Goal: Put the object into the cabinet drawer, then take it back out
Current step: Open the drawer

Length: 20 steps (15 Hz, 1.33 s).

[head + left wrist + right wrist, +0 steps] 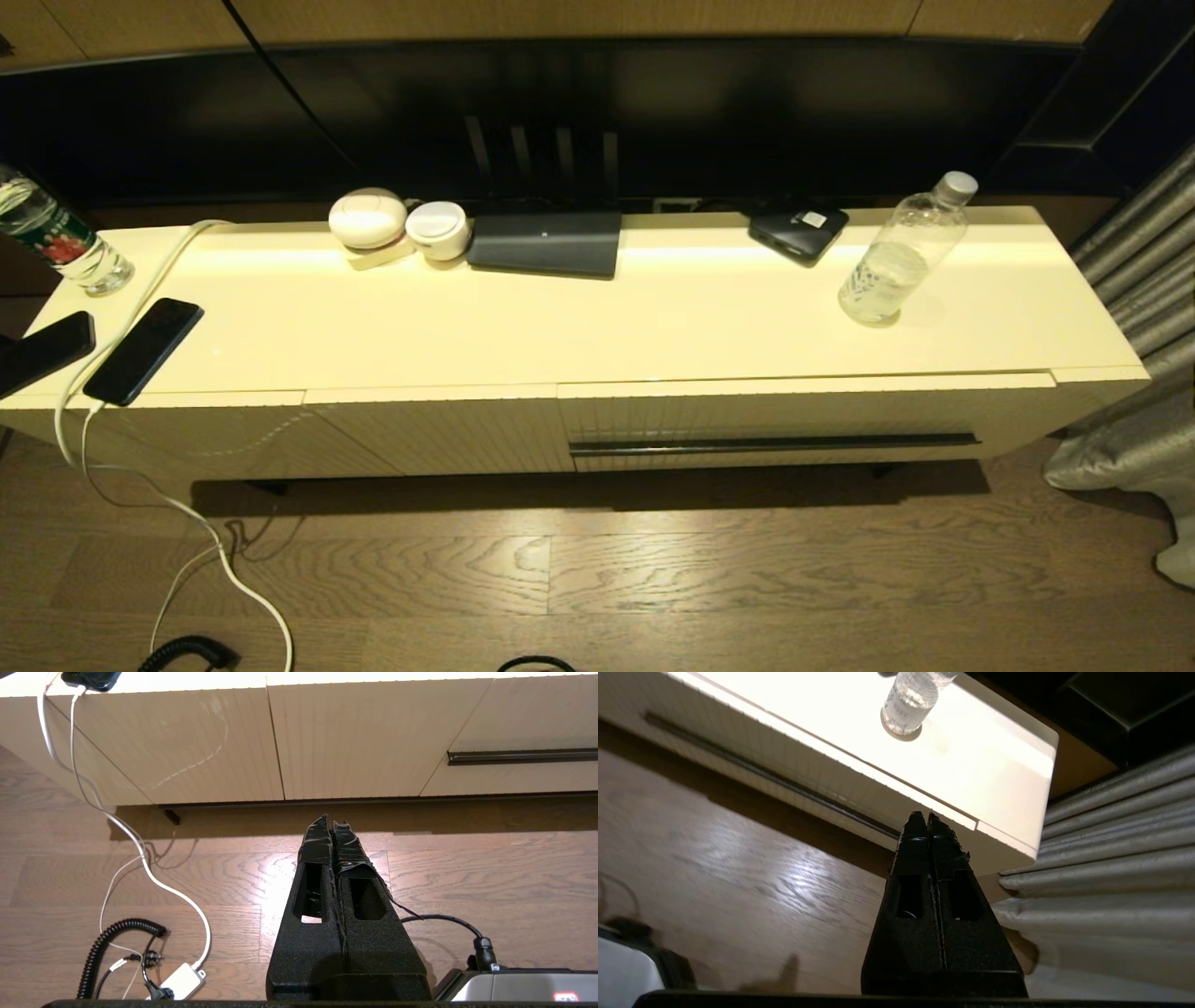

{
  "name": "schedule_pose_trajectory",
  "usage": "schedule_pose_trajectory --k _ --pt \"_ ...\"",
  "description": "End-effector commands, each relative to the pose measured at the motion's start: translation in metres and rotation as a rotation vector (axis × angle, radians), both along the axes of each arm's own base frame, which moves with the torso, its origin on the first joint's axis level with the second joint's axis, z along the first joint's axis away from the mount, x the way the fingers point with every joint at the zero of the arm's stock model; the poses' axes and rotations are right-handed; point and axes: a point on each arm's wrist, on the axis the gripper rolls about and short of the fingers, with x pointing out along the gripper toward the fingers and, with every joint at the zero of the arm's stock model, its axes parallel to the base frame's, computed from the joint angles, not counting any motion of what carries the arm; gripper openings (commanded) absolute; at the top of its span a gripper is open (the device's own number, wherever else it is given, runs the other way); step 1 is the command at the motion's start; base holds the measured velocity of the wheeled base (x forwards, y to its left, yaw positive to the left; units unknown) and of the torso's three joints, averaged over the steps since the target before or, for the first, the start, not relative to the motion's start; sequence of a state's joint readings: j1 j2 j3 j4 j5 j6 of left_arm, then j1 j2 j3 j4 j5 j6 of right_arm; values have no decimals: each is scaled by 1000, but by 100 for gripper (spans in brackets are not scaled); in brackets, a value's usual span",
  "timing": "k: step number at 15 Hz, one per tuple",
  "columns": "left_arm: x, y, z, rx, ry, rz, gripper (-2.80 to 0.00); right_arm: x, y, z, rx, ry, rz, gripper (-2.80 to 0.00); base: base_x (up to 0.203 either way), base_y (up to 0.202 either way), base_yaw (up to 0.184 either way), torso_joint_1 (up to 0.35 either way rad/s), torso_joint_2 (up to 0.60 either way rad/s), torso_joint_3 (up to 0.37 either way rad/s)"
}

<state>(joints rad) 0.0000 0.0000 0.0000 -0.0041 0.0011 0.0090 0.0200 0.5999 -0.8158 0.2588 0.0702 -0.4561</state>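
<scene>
The clear bottle (pixel 901 254) with a pale cap stands upright on the cream cabinet top, toward its right end; its base also shows in the right wrist view (pixel 908 704). The cabinet drawer (pixel 775 420) sits closed below it, its ribbed front carrying a long dark handle strip (pixel 773 443) (pixel 521 756) (pixel 770 779). My left gripper (pixel 331 819) hangs shut and empty over the wood floor in front of the cabinet's left panels. My right gripper (pixel 923 816) is shut and empty, low in front of the cabinet's right corner. Neither arm shows in the head view.
A bottle with a green-red label (pixel 56 241) stands at the top's far left, beside two dark phones (pixel 145 350). White round items (pixel 369 219), a dark flat box (pixel 546 245) and a small black device (pixel 798 231) line the back. White cables (pixel 140 849) trail on the floor; grey curtains (pixel 1115 826) hang right.
</scene>
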Motion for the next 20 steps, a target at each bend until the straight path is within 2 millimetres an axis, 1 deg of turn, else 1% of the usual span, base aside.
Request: schedule_pose_trajectory --k 1,2,5,8,9,10,11,14,16,17,20 --pt "0 0 -1 0 2 0 -280 27 1 6 -129 68 12 -280 0 0 0 0 0 0" --pt "0 0 0 0 1 0 -280 31 1 5 -177 83 18 -280 0 0 0 0 0 0" --pt "0 0 -1 0 2 0 -280 49 1 -7 -461 152 71 -280 0 0 0 0 0 0" --pt "0 0 0 0 1 0 -280 62 2 -20 -690 229 147 -280 0 0 0 0 0 0" --pt "0 0 0 0 1 0 -280 66 2 -27 -734 260 172 -280 0 0 0 0 0 0" --pt "0 0 -1 0 2 0 -280 68 2 -30 -762 270 184 -280 0 0 0 0 0 0" --pt "0 0 0 0 1 0 -280 75 3 -35 -816 290 223 -280 0 0 0 0 0 0" --pt "0 0 0 0 1 -1 -280 95 15 -54 -857 332 341 -280 0 0 0 0 0 0" --pt "0 0 -1 0 2 0 -280 111 24 -65 -883 339 376 -280 0 0 0 0 0 0" --pt "0 0 -1 0 3 0 -280 123 33 -72 -904 349 399 -280 0 0 0 0 0 0" --pt "0 0 -1 0 2 -1 -280 157 54 -85 -901 325 392 -280 0 0 0 0 0 0"
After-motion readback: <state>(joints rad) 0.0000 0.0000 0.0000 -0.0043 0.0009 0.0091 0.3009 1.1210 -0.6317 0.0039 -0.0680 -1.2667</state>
